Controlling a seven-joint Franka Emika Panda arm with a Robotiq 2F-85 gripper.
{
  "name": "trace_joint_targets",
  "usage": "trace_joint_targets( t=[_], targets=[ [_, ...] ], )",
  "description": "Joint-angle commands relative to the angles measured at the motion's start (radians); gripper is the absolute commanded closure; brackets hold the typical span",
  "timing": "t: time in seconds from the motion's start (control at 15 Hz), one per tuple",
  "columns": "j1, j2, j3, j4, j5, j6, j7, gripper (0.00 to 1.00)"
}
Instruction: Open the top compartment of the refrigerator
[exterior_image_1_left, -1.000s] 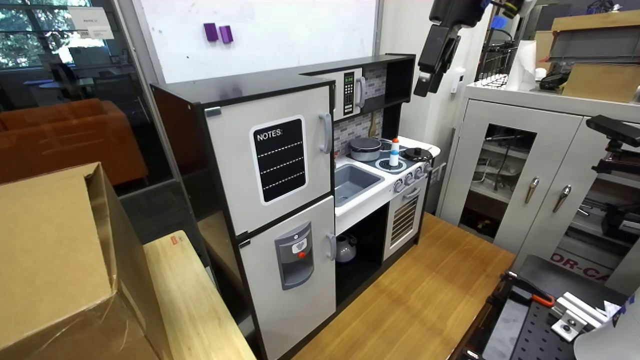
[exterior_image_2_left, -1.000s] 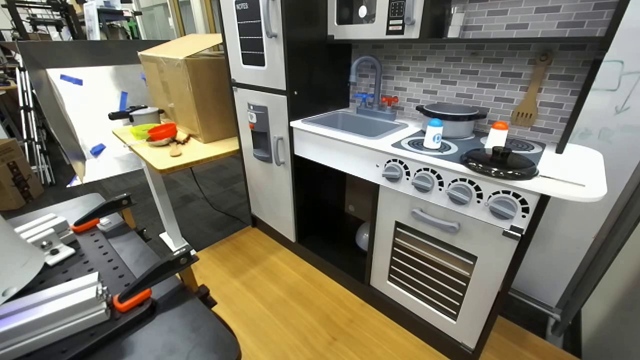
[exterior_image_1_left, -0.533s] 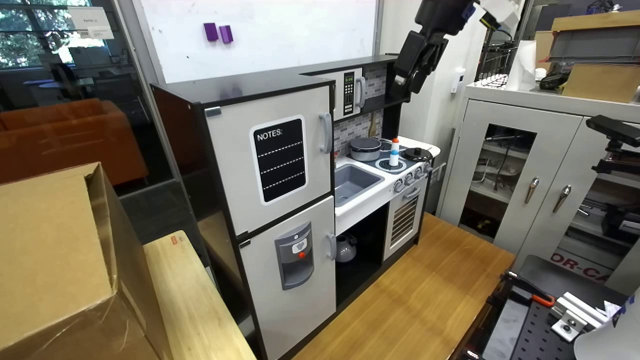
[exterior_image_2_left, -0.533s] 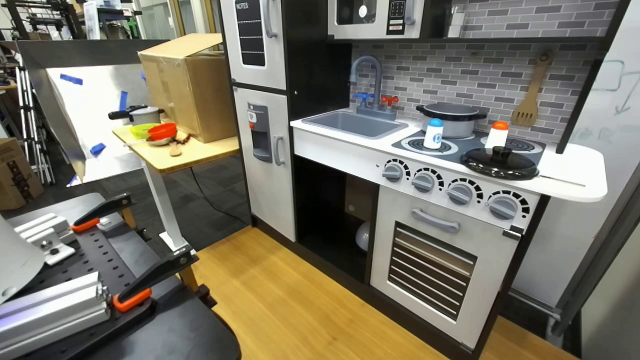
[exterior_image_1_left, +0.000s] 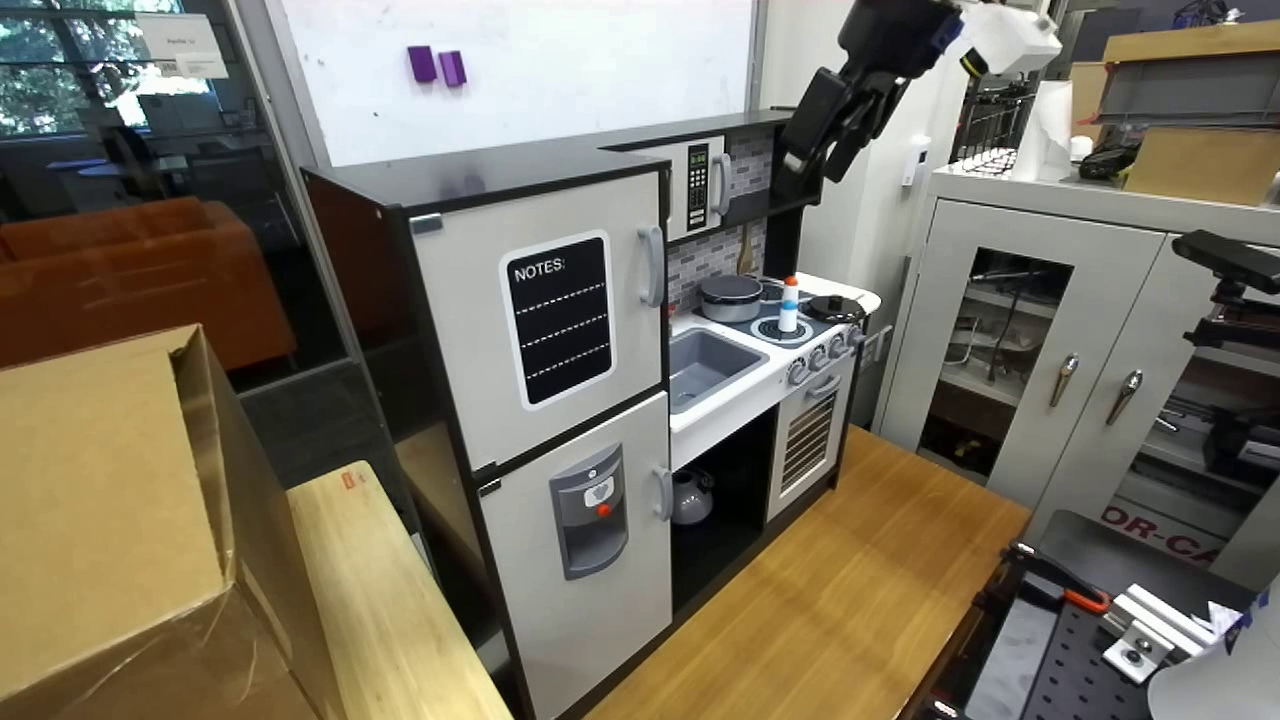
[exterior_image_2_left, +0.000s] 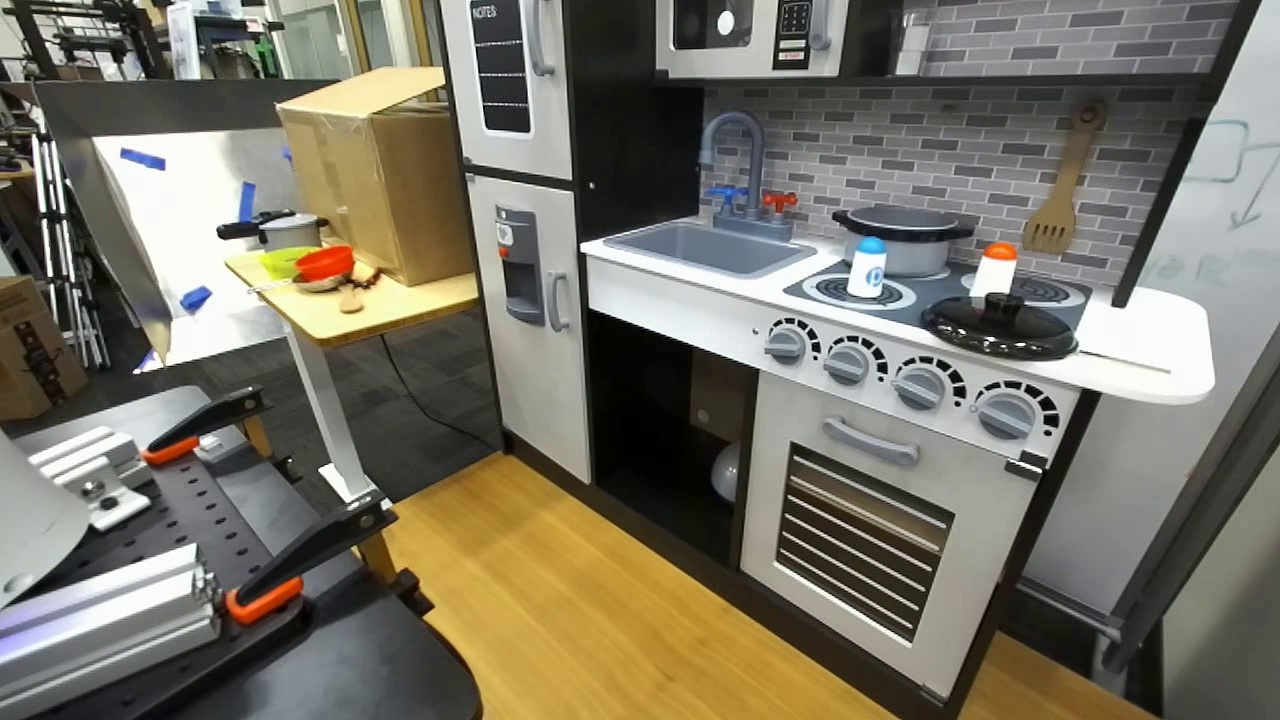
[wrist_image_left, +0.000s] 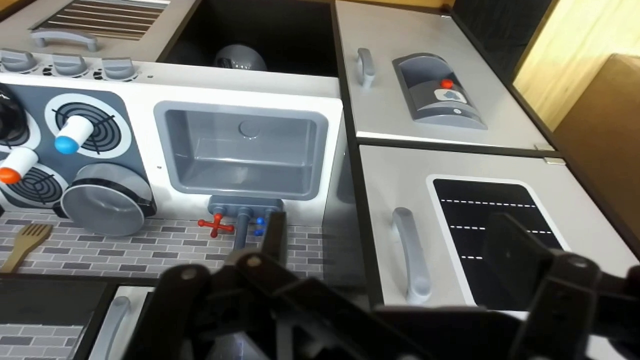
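Observation:
The refrigerator is a black body with two white doors; its black side shows in another exterior view. The top compartment is the shut white door with the black NOTES panel. It also shows in an exterior view, cut off at the top, and in the wrist view. Its grey handle is on the edge beside the sink. My gripper is in the air right of the fridge, away from the handle. In the wrist view my open gripper has the handle between its fingers in the picture, touching nothing.
The lower door is shut. The microwave and shelf stand near the gripper. The sink, pot and two shakers are on the counter. A cardboard box stands left of the fridge. A grey cabinet is at right.
My gripper has moved left toward the fridge in an exterior view, mostly in the first half second, then only slightly, with a small tilt. The fridge doors have not moved.

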Motion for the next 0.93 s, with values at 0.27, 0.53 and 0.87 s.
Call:
trace_joint_targets(
  t=[0.27,0.53,0.87],
  targets=[
    [-0.005,-0.054,0.005,-0.035,0.011,-0.014,0.006,0.0],
    [-0.005,-0.05,0.005,-0.035,0.011,-0.013,0.006,0.0],
    [-0.012,0.002,-0.005,-0.005,-0.002,0.03,-0.007,0.0]
  ],
)
